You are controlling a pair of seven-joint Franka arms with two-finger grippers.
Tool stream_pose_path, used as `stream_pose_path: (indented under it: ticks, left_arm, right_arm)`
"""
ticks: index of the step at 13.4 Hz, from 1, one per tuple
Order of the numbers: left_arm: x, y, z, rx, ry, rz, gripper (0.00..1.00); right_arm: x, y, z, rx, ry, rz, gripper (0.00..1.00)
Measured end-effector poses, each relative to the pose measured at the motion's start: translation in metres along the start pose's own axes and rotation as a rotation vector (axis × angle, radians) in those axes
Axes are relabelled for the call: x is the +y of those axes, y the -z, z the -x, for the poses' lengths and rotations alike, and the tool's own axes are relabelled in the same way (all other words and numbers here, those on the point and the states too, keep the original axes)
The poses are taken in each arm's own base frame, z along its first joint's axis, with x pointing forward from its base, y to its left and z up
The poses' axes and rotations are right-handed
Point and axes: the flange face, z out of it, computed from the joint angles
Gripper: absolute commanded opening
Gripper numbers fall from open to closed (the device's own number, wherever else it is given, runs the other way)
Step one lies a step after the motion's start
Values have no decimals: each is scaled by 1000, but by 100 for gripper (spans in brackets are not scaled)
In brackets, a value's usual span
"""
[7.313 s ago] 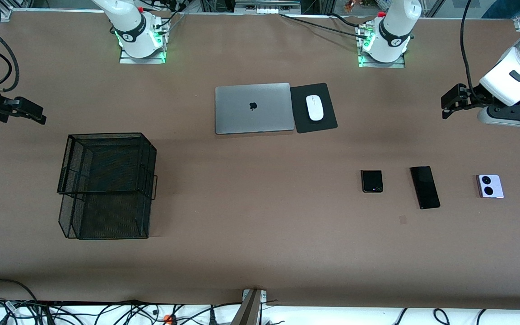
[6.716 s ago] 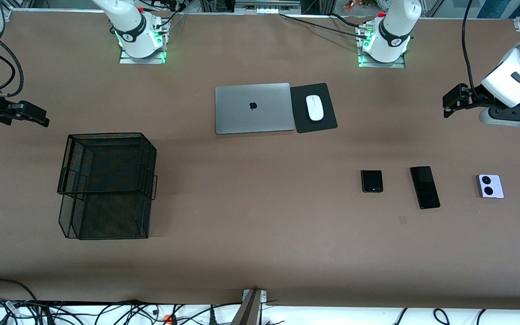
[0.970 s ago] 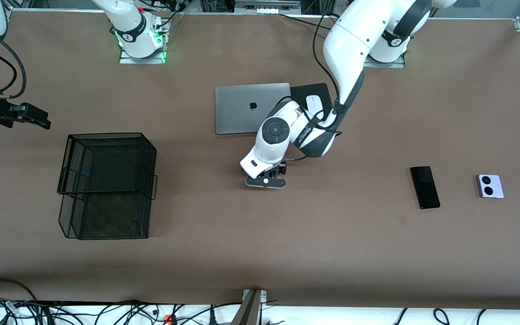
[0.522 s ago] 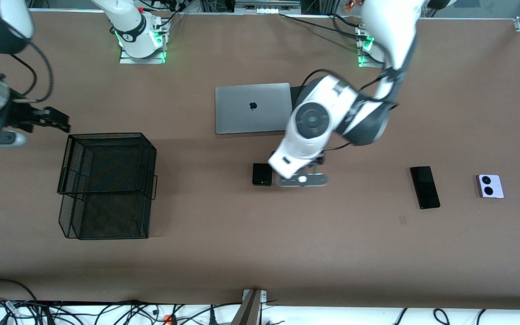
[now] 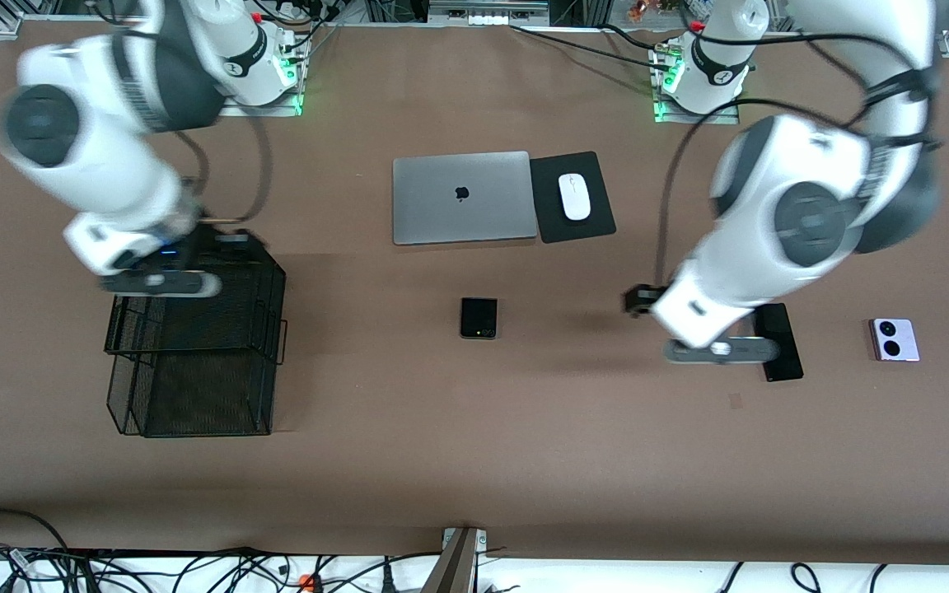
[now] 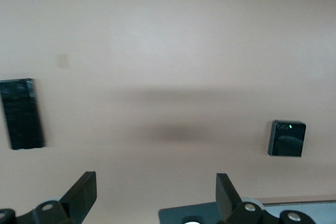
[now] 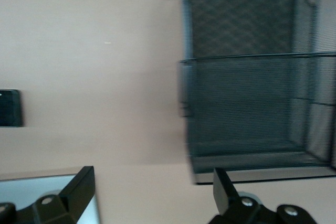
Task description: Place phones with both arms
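1. Left gripper [image 6: 156,195]: fingers apart, nothing between them, hanging over bare table between the squarish black phone [image 5: 479,318] and the long black slab [image 5: 779,339]. It has let go of the squarish phone and swung away toward the left arm's end.
2. Squarish black phone now lies flat mid-table, nearer the front camera than the laptop [image 5: 464,198]; a few seconds ago it sat in the row beside the slab. A handover spot, I judge.
3. Slab and lilac-white phone [image 5: 895,339] unmoved at the left arm's end, well apart from each other. Left arm's wrist partly covers the slab in the front view.
4. Mesh basket [image 5: 194,342] at the right arm's end, no phones visible inside.
5. Right gripper [image 7: 152,192]: fingers spread, holding nothing, has come in from the table's edge and hangs over the basket's farther rim. Likely heading for the dropped phone.
6. Mouse [image 5: 574,197] on its pad [image 5: 598,216] beside the laptop, untouched.
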Motion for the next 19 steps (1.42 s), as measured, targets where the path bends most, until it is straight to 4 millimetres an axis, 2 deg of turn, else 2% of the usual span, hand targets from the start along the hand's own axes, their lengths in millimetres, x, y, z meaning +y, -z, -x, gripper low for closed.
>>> stream_pose_path:
  ticks: [3,7,10,12,14,19]
  left_arm:
    - [-34,23,8,-44,38,-35,100]
    - [-46,75,19,4,28,-70,100]
    - [-57,88,25,37,-1,-147,100]
    - [-55,86,28,45,-31,-167,100]
    - [-58,82,31,36,-57,-170,100]
    - [-100,68,45,58,-94,-162,100]
  right_arm:
    - [-90,-18,26,35,-18,-19,100]
    - [-210,-57,68,36,-64,-22,100]
    - [-275,-76,84,45,-102,-32,100]
    - [-301,-91,88,48,-104,-33,100]
    - [-315,-110,89,55,-93,-32,100]
    - [-327,-167,83,81,-78,-33,100]
